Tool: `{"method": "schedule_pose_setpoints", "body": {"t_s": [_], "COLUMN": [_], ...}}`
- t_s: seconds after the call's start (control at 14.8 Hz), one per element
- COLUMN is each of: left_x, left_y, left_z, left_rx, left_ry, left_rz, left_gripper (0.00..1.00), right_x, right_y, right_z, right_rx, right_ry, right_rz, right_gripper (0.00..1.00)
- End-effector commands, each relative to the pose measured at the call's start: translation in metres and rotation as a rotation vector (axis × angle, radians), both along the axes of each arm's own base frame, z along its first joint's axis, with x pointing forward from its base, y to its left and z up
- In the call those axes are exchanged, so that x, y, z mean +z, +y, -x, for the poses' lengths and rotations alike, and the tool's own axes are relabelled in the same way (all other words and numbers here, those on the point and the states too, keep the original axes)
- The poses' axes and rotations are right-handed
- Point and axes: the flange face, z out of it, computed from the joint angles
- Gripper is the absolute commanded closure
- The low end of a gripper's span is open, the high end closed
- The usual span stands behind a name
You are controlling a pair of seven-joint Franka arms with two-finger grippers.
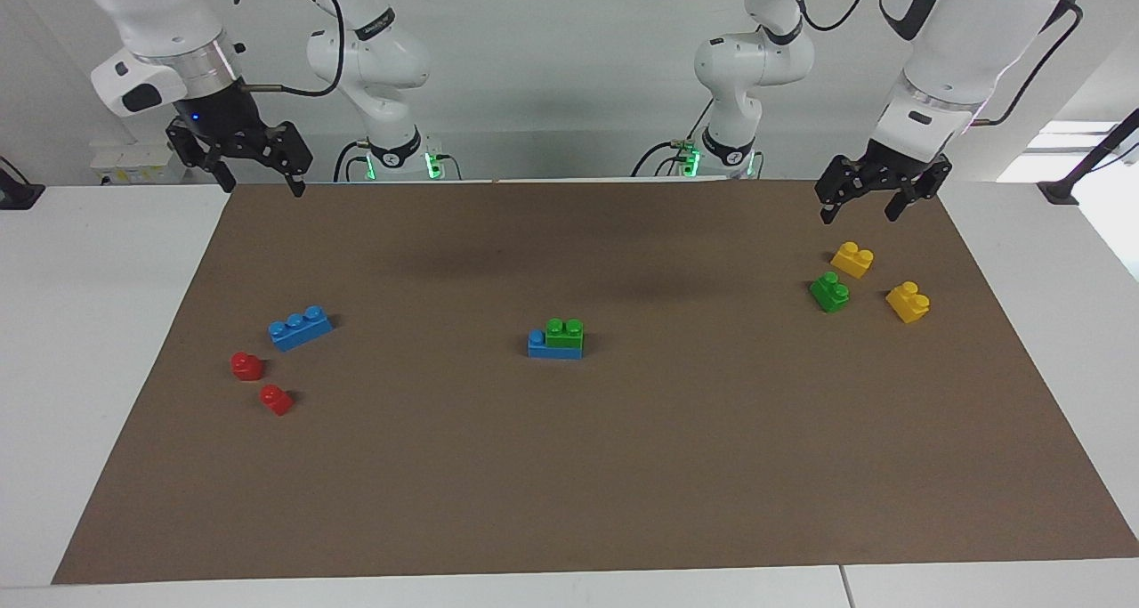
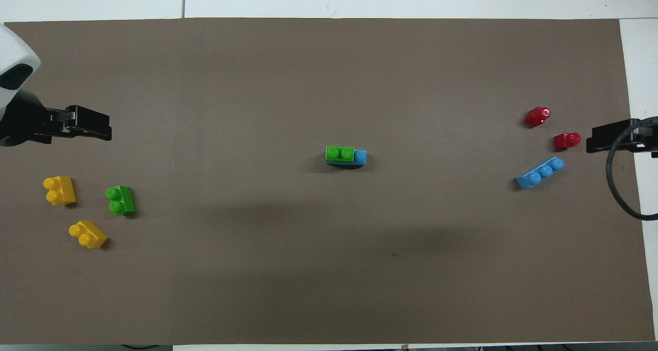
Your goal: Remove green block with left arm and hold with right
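Brown mat (image 1: 569, 466) - green block (image 1: 564, 332) atop blue brick (image 1: 553, 347), nothing nr.

The mat (image 1: 623, 466) filling most of the frame looks like matt brown paper or card, smooth, without shine. The green block (image 1: 564, 332) at centre sits on a blue brick (image 1: 553, 346); both are glossy moulded plastic, as are the yellow bricks (image 1: 852, 259) at the right and red bricks (image 1: 247, 365) at the left. The table (image 1: 98, 323) is smooth matt white. The arms (image 1: 374, 47) at the top have glossy white shells.
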Motion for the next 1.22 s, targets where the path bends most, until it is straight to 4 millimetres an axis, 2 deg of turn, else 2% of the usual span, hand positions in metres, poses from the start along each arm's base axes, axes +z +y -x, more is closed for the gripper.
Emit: {"method": "schedule_pose_setpoints", "body": {"t_s": [0.0, 0.41, 0.68, 0.88, 0.95, 1.15], "left_x": [0.002, 0.004, 0.0, 0.001, 0.001, 0.0], "left_y": [0.005, -0.005, -0.012, -0.015, -0.022, -0.027], "left_z": [0.01, 0.011, 0.015, 0.017, 0.019, 0.02], "left_rx": [0.013, 0.0, -0.014, -0.017, -0.029, -0.02], "left_ry": [-0.009, -0.015, 0.0, 0.0, 0.0, 0.004], "left_rz": [-0.019, -0.019, -0.022, -0.022, -0.022, -0.021], "left_gripper": [0.0, 0.0, 0.0, 0.0, 0.0, 0.0], "right_x": [-0.001, 0.002, 0.003, 0.003, 0.002, 0.001], "right_y": [0.002, -0.004, 0.0, 0.003, 0.005, 0.008], "right_z": [0.005, 0.006, 0.006, 0.006, 0.006, 0.006], "right_rx": [0.0, -0.009, -0.05, -0.202, -0.264, -0.493], "right_ry": [-0.014, -0.018, -0.023, -0.021, -0.021, -0.019], "right_rz": [-0.019, -0.019, -0.015, -0.019, -0.022, -0.029], "right_gripper": [0.0, 0.0, 0.0, 0.0, 0.0, 0.0]}}
